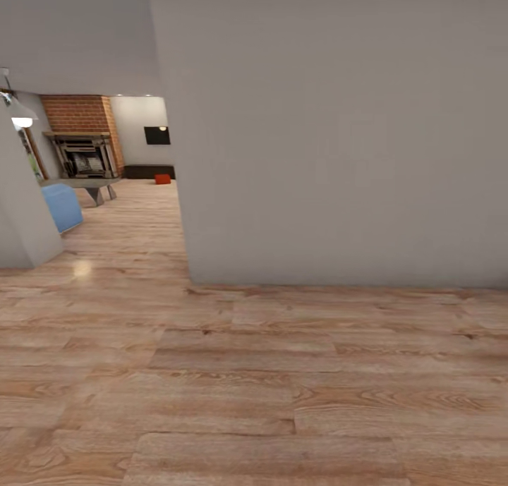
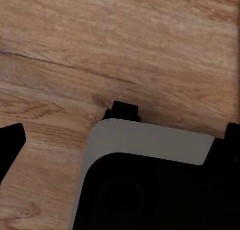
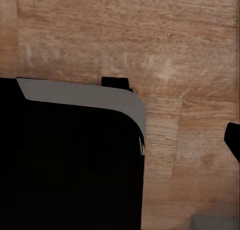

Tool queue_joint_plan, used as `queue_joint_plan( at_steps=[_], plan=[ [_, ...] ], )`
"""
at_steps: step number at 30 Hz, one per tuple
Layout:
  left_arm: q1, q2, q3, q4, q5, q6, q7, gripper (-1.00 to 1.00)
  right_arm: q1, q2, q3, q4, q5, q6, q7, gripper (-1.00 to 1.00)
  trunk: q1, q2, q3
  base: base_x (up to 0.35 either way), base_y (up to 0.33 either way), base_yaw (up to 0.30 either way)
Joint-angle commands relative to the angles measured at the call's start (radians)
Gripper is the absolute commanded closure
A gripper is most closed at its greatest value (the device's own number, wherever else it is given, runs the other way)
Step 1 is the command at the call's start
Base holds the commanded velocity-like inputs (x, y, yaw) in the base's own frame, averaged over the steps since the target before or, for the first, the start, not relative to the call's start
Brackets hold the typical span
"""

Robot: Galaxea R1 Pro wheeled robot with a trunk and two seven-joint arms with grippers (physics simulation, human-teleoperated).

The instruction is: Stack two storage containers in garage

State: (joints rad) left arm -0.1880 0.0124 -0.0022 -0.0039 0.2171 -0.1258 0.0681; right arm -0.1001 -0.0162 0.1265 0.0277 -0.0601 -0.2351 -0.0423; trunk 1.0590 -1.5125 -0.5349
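Observation:
Far down the hall, in the living room (image 1: 134,190), one small orange-red storage container (image 1: 162,179) sits on the wood floor in front of a low dark bench under the black TV (image 1: 156,135). My left gripper (image 2: 120,140) points down at the wood floor, its two dark fingertips (image 2: 11,145) wide apart with nothing between them. My right gripper (image 3: 120,140) also hangs over the floor; one fingertip (image 3: 233,139) shows at the picture's edge, far from the middle, so it stands open and empty.
A big pale grey wall (image 1: 339,133) stands right ahead, its corner beside the opening to the living room. A brick fireplace (image 1: 81,130), a grey low table (image 1: 88,185) and a blue sofa (image 1: 62,205) lie beyond. My own base (image 2: 150,180) shows below the grippers.

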Motion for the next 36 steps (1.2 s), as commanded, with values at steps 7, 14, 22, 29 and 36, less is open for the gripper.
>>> queue_joint_plan(
  at_steps=[7, 14, 22, 29, 36],
  plan=[
    [-0.001, 0.000, -0.001, 0.001, 0.005, -0.004, 0.001, -1.00, -0.001, -0.002, 0.008, 0.003, -0.003, -0.006, -0.001, -1.00, 0.001, 0.000, -0.001, 0.322, 0.000, 0.213],
    [-0.001, 0.000, -0.001, 0.001, 0.005, -0.004, 0.001, -1.00, -0.001, -0.002, 0.008, 0.003, -0.003, -0.005, -0.001, -1.00, 0.001, 0.000, -0.001, 0.322, 0.000, 0.260],
    [-0.001, 0.000, -0.001, 0.001, 0.005, -0.004, 0.001, -1.00, -0.001, -0.002, 0.008, 0.003, -0.003, -0.004, -0.001, -1.00, 0.001, 0.000, -0.001, 0.322, 0.000, 0.264],
    [-0.001, 0.000, -0.001, 0.001, 0.005, -0.005, 0.001, -1.00, -0.001, -0.003, 0.008, 0.003, -0.003, -0.004, -0.001, -1.00, 0.001, 0.000, -0.001, 0.322, 0.000, 0.264],
    [-0.001, 0.000, -0.001, 0.001, 0.005, -0.005, 0.001, -1.00, -0.001, -0.003, 0.008, 0.003, -0.004, -0.004, -0.001, -1.00, 0.001, 0.000, -0.001, 0.322, 0.000, 0.264]
  ],
)
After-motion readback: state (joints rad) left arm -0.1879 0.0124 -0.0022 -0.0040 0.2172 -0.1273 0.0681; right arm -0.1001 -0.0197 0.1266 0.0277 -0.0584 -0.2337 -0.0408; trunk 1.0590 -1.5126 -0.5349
